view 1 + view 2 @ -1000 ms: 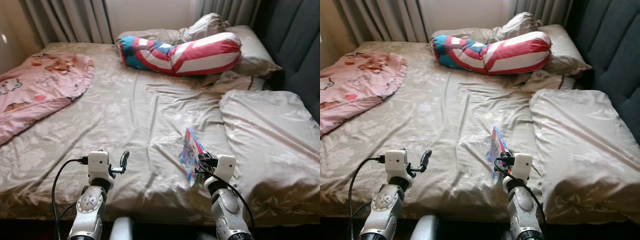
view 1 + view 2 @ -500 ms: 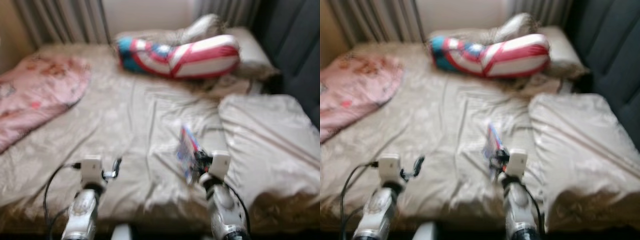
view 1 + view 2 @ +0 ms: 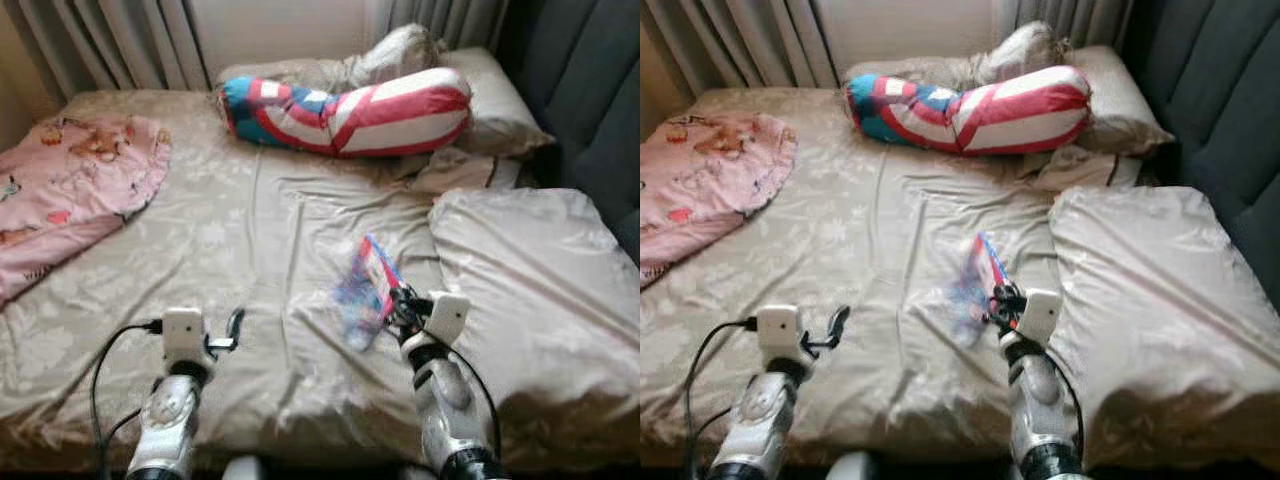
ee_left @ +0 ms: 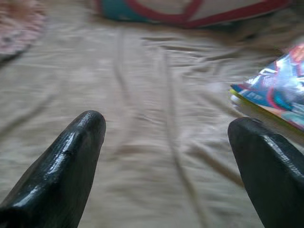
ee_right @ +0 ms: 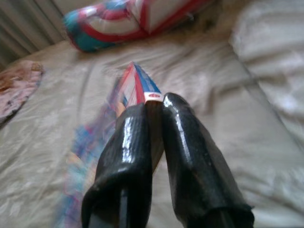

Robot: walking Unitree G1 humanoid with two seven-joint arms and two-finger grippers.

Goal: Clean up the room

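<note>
You are gripping the colourful booklet (image 3: 366, 289) between the right gripper (image 5: 151, 110)'s clamped fingers above the bed (image 3: 250, 240), while the left gripper (image 4: 166, 137) is idling with fingers apart beside it, so stowing appears outstanding, and the pink blanket (image 3: 70, 185) beyond them is awaiting tidying.

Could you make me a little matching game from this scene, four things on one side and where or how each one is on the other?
Things:
1. right pincer
2. left pincer
3. striped bolster pillow
4. pink blanket

States or places:
A. lying along the far side of the bed
B. open, holding nothing
C. spread on the bed's left side
D. shut on a colourful booklet

Pairs: 1-D, 2-B, 3-A, 4-C
</note>
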